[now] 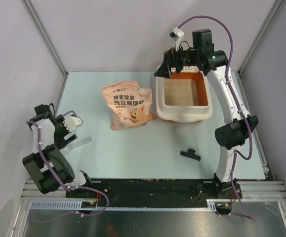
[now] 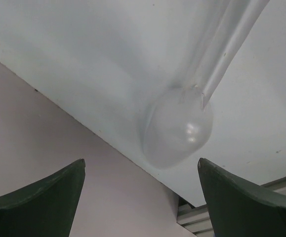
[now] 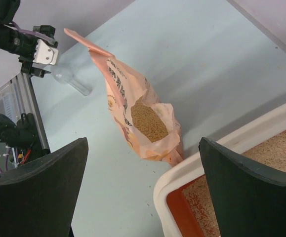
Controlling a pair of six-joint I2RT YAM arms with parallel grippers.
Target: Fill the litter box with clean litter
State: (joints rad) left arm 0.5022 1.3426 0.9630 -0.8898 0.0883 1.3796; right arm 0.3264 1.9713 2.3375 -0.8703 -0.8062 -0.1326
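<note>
Right tool (image 1: 168, 69): released, fingers spread wide, nothing between them. It stands over the 11 o'clock corner of the rectangular plastic litter box with cream-white rim and orange inner walls (image 1: 208, 112). I cannot tell whether it touches the rim. In the right wrist view, the 7 o'clock corner of the box (image 3: 166, 190) lies at about 5 o'clock under the tool (image 3: 143, 158).

The box sits on the pale blue surface (image 1: 147, 148), right of centre toward the back. Its floor is covered with tan, sand-like litter (image 1: 181, 92).

The soft pink-peach bag with a cartoon animal and dark characters (image 1: 128, 106) stands upright at 9 o'clock of the box, just beside it. Its mouth is open toward the box, and more tan granules (image 3: 146, 121) show inside.

Left tool (image 1: 73, 121): released and empty, well apart from the box at the surface's 8 o'clock edge. A clear plastic scoop (image 2: 178, 129) lies on the surface between and beyond its fingers.

A small black clip (image 1: 190, 155) lies at 6 o'clock of the box, apart from it.

Count: one litter box, one bag, one scoop, one clip, two tools.
</note>
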